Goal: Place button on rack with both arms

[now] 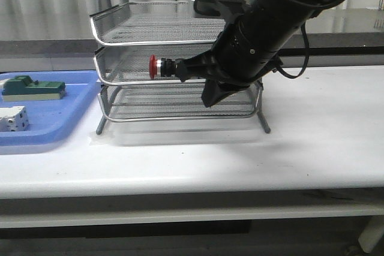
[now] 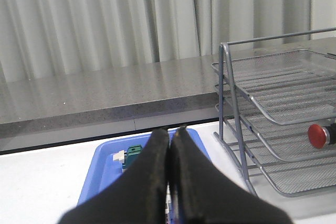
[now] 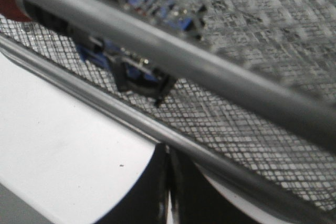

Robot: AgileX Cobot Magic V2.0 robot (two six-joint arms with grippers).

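The silver wire-mesh rack point(image 1: 123, 27) stands at the back middle of the table. The button point(image 1: 155, 66) lies on its side in the middle tray, red cap to the left. It shows in the left wrist view too, as the button point(image 2: 317, 135) inside the rack point(image 2: 231, 94). My right gripper point(image 1: 207, 99) is shut and empty, at the front of the rack just below and right of the button. In its wrist view the right gripper point(image 3: 168, 153) has its tips at a tray rim of the rack point(image 3: 184, 62), with the button point(image 3: 9, 2) behind the mesh. My left gripper point(image 2: 169, 132) is shut and empty held level well above the table.
A flat blue tray point(image 1: 72, 112) lies left of the rack, holding a green block point(image 1: 33, 87) and a white block point(image 1: 13, 118). The left wrist view shows the same blue tray point(image 2: 102, 166) and green block point(image 2: 135, 156). A grey counter and curtains run behind the table.
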